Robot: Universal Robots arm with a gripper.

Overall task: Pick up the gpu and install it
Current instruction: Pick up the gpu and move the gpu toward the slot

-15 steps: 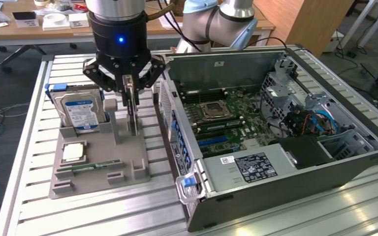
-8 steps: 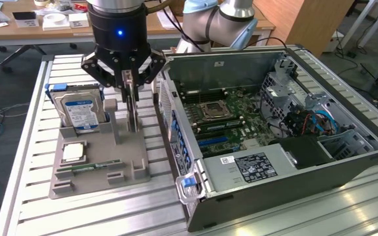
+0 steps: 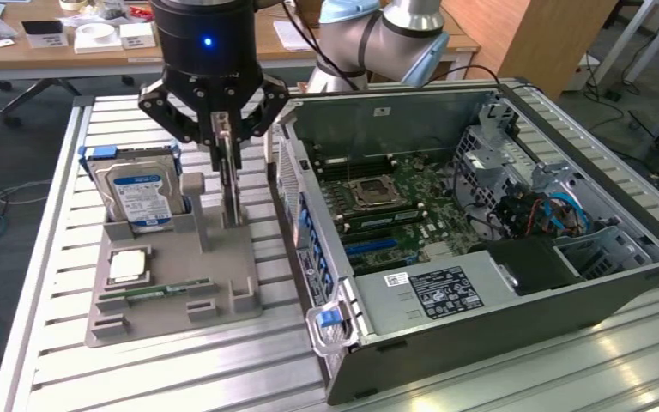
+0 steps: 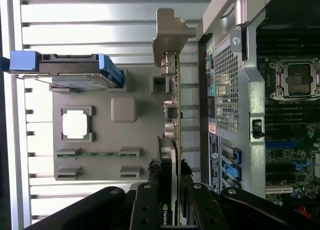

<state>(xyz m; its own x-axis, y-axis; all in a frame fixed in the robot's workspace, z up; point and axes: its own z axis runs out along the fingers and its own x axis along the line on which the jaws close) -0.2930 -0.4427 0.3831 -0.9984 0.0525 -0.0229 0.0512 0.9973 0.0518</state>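
Two black fingers (image 4: 148, 200) of the claw (image 3: 226, 127) are clamped on the gpu (image 3: 230, 184), one on each face of the card, gripping near its upper edge. We see the claw pointing straight down from above, and the card hangs upright beneath it.

Edge-on, the gpu looks like a thin blade. It is a dark board with a yellowish-green edge and small silvery parts along it. We also spot a black shroud with a green logo right where the fingers grip. At one end sits its silvery metal bracket (image 4: 170, 35), bent over at the tip.

The card's lower edge reaches down to the grey tray (image 3: 232, 266), and we cannot tell whether it has left its slot.

Moving outward on the tray, a hard drive (image 3: 141, 193) with blue rails stands on edge toward the exterior view's left. Nearer the camera lie a square cpu (image 3: 127, 264) and a narrow green memory stick (image 3: 152, 292).

Just beside the tray, on the exterior view's right, the open case (image 3: 513, 300) lies on its side with the motherboard (image 3: 393, 202) exposed. Tray and case both rest on a ribbed metal table (image 3: 192, 369).
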